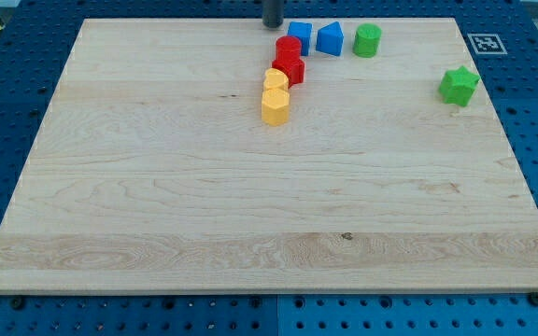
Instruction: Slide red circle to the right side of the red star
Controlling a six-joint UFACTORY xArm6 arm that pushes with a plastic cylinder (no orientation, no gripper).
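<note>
Nearest to the camera is the lower yellow block (pixel 275 108), with a second yellow block (pixel 276 79) touching it at its 12 o'clock. Both sit on the wooden tabletop (pixel 157 205). Next up the line is the red star (pixel 290 69), at about 1 o'clock from the upper yellow block and touching it. The red circle (pixel 288 47) — the block I have to move — sits at the star's 12 o'clock and touches it too.

At 1 o'clock from the red circle is a blue block (pixel 299 35), then a blue pointed block (pixel 330 39) and a green round block (pixel 367 40) in a row toward 3 o'clock. A green star (pixel 459 85) sits well apart, far out at 3 o'clock.

My tip (pixel 273 24) is at the top edge, just beside the red circle at its 11 o'clock. My end effector is only a plain rod, so it has no open or closed state — it just pushes.

I think the push has not really done its job yet, since the circle is above the star and not on its right. Next I should nudge the circle toward 3 o'clock, then down toward 6 o'clock, without bumping the star or the blue block.
</note>
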